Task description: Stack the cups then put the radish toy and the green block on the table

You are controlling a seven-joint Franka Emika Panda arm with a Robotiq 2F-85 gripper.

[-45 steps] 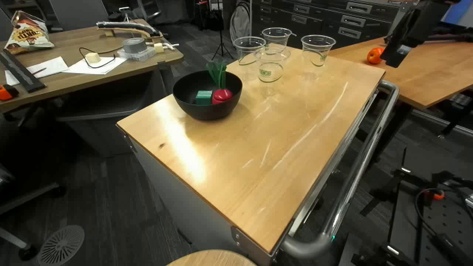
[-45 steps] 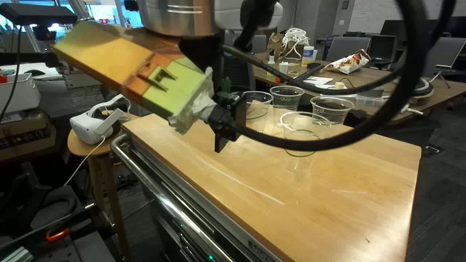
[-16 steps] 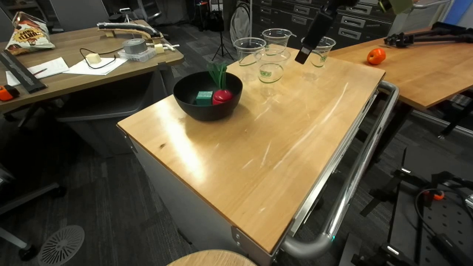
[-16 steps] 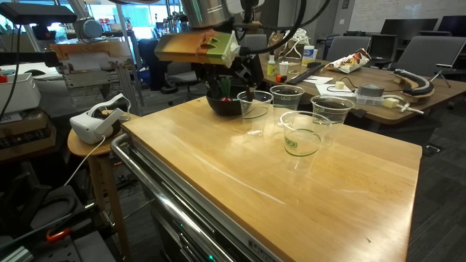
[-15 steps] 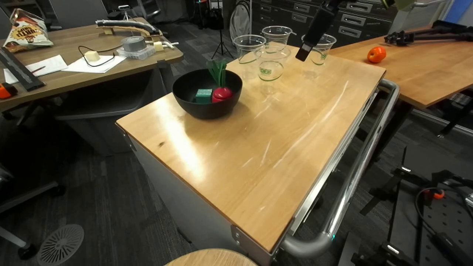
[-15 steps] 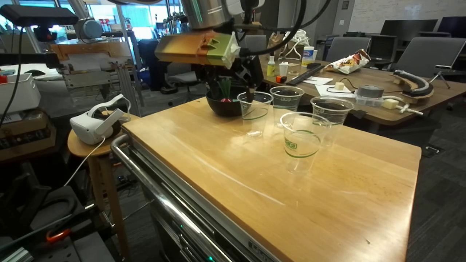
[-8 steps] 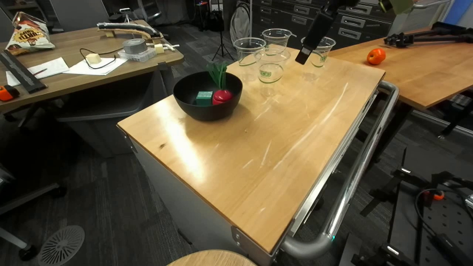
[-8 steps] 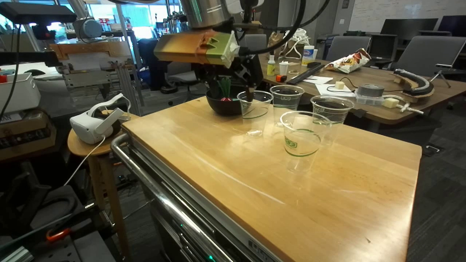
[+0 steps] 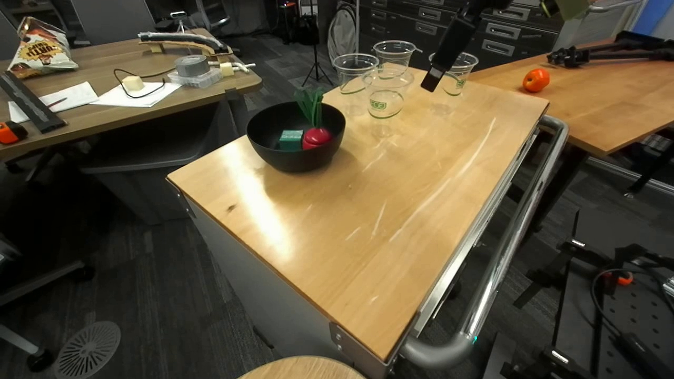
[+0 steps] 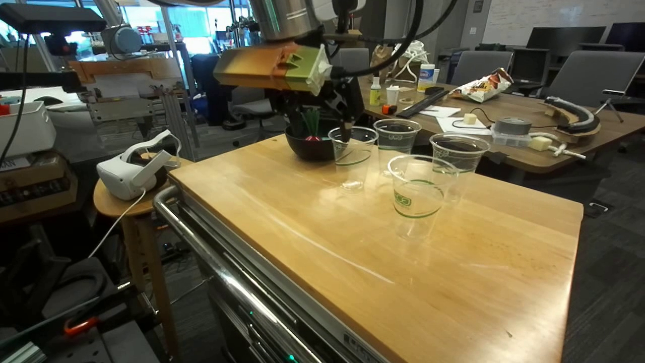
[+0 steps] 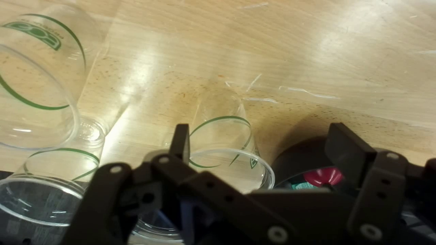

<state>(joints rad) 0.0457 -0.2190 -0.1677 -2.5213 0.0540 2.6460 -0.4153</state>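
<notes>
Several clear cups stand upright and apart on the table (image 9: 410, 200). In an exterior view a front cup (image 9: 386, 102) has a cup (image 9: 456, 84) to its right; a near cup (image 10: 423, 196) shows in an exterior view. The radish toy (image 9: 317, 138) and the green block (image 9: 291, 139) lie in the black bowl (image 9: 295, 161). My gripper (image 11: 262, 143) is open and empty above the table. In the wrist view a cup (image 11: 221, 132) appears between the fingers, near the left finger. The bowl, radish toy (image 11: 323, 176) and green block (image 11: 304, 185) are partly hidden by the gripper.
A metal rail (image 9: 505, 252) runs along one table edge. A cluttered desk (image 9: 121, 110) with a chip bag stands beyond. A stool (image 10: 136, 201) holds a white headset. A tomato-like orange-red thing (image 9: 536, 80) sits on another table.
Since 3 seconds ago my gripper has moved from beside the table to above it, near the cups and bowl. Over the last second nothing has visibly moved.
</notes>
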